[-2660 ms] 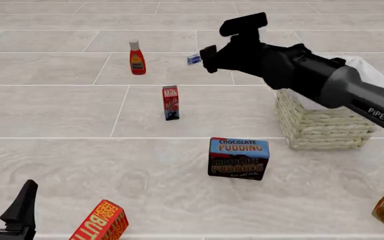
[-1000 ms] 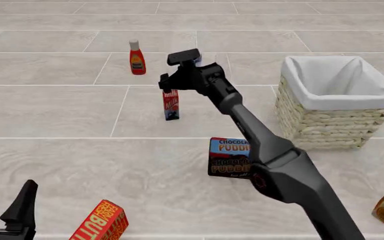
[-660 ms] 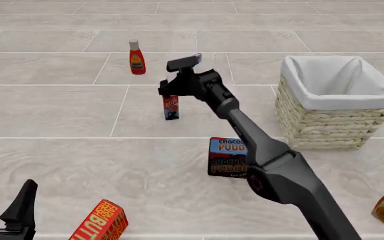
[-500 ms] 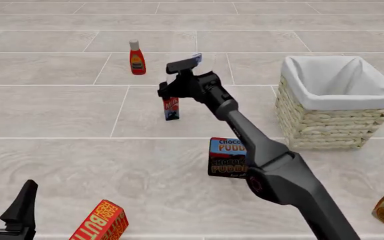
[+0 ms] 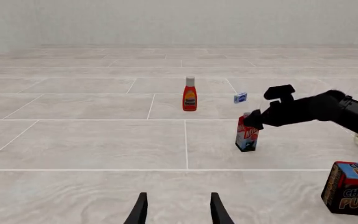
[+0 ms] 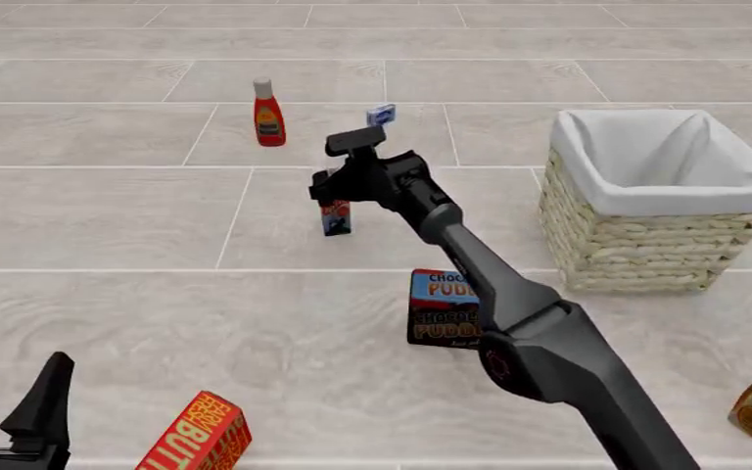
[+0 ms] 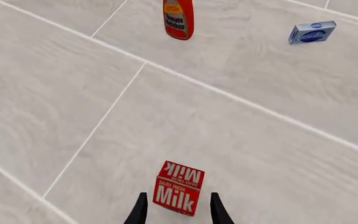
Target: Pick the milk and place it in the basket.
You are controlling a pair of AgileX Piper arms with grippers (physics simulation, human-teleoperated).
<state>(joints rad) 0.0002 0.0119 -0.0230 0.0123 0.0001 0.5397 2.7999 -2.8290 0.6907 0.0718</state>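
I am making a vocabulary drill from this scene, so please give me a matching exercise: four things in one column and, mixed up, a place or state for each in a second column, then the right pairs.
Things:
1. milk
2. basket
3. ketchup bottle
4. left gripper

Places or states:
A. far side, beyond the milk
B. open, low at the near left, holding nothing
C. standing between the open fingers of the right gripper
D. at the right, white liner showing

Pairs: 1-C, 2-D, 3-A, 4-B
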